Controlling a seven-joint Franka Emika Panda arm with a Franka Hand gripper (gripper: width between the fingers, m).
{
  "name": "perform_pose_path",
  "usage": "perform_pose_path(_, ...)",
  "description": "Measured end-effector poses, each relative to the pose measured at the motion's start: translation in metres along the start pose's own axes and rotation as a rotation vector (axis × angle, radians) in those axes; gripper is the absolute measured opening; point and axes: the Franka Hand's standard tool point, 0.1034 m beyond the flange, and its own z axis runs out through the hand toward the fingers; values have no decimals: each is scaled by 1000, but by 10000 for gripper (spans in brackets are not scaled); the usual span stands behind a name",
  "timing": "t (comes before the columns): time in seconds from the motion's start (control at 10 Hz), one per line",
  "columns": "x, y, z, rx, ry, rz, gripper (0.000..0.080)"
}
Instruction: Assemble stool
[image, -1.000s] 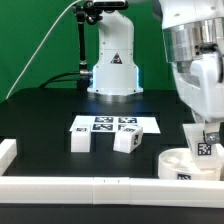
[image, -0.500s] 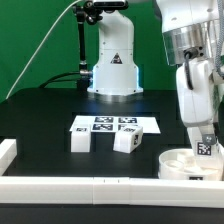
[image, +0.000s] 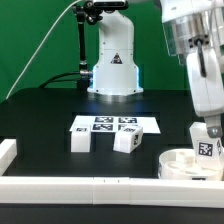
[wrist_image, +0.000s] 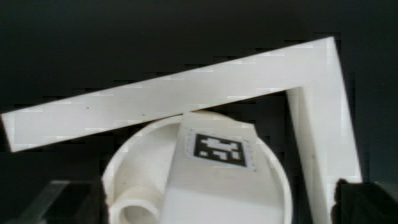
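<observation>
My gripper (image: 207, 136) is at the exterior view's right, open above a white stool leg (image: 206, 150) with a black-and-white tag. The leg stands upright at the round white seat (image: 180, 165), which lies by the front rail. Two more legs (image: 80, 140) (image: 126, 141) stand on the black table near the middle. In the wrist view the leg (wrist_image: 249, 195) fills the space between my dark fingertips (wrist_image: 75, 203), tag facing the camera. I cannot tell whether the leg touches the seat.
The marker board (image: 115, 125) lies flat behind the two loose legs. A long white rail (image: 90, 186) runs along the table front, with a short rail end (image: 8, 150) at the left. The rail corner shows in the wrist view (wrist_image: 196, 85). The robot base (image: 112, 60) stands at the back.
My arm has shifted a little toward the exterior view's right and the gripper has let go of the leg. The seat has turned a little, and the two loose legs have not moved.
</observation>
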Motion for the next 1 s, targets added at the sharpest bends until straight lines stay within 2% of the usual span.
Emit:
perform_pose_path(0.3,0,1,1,-4,1,-108,649)
perform_pose_path(0.4,-4,5,0,-40,-7,-214,649)
perform_pose_path(0.5,-8,6,-2,-49,-16,-300,649)
perform_pose_path(0.8,-12,3,-11,-24,-23,-517,649)
perform_pose_path(1.0,-11,3,-10,-24,-23,-649,649)
